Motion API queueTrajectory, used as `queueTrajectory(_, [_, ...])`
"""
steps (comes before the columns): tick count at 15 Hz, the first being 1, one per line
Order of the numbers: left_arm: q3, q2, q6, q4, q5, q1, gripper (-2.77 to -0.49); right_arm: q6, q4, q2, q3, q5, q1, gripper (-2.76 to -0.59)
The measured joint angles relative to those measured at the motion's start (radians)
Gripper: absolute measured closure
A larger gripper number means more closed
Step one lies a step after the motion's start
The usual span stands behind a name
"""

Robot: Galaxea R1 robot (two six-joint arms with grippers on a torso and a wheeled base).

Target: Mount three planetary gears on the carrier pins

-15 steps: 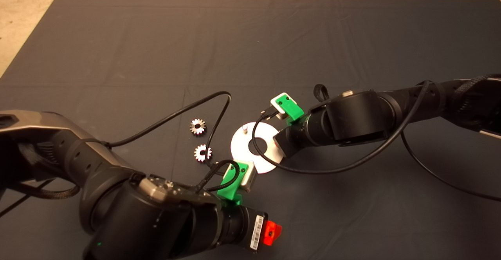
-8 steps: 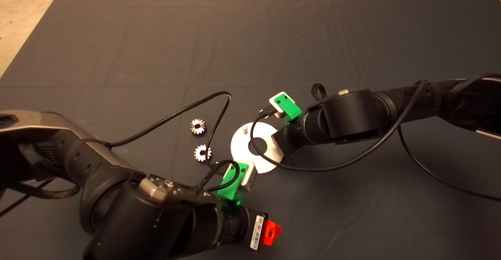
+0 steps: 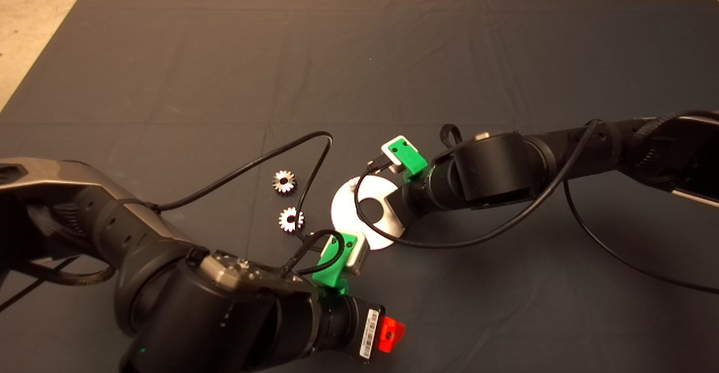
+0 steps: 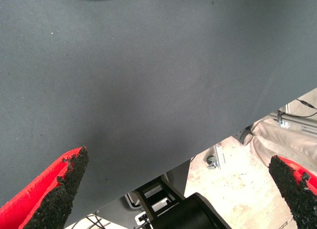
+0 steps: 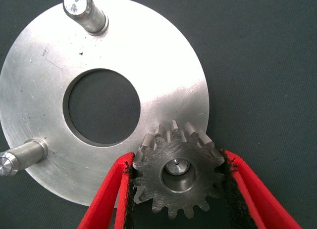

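The gear held by the right gripper (image 5: 177,189) lies flat, its bore axis upright, teeth pointing outward all round, and the tip of a carrier pin (image 5: 177,166) shows through its round centre bore, so this gear (image 5: 176,175) sits over the pin at the edge of the silver disc (image 5: 163,80). The two red fingers (image 5: 106,199) pinch it from opposite sides, black pads against the teeth, the gear between the fingertips. Two other pins stand bare on the disc, one (image 5: 84,12) at the far rim and one (image 5: 20,155) to the side, both upright from the plate around its central hole. Compared with a second ago, the right arm has shifted slightly further left over the disc (image 3: 344,207) in the head view, covering more of it. Two more planetary gears lie flat on the mat (image 3: 168,81) left of the disc, one (image 3: 284,182) above the other (image 3: 291,219), near each other but apart. The left gripper (image 4: 173,194) hangs over bare mat near the table edge, fingers spread wide, holding nothing
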Motion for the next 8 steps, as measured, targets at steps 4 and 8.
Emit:
queueTrajectory(4, [0.000, 0.000, 0.000, 0.000, 0.000, 0.000, -2.64, 0.000, 0.000, 0.004, 0.000, -0.005, -0.007, -0.99])
queueTrajectory(8, [0.000, 0.000, 0.000, 0.000, 0.000, 0.000, -2.64, 0.000, -0.003, 0.006, 0.000, -0.004, -0.026, -1.00])
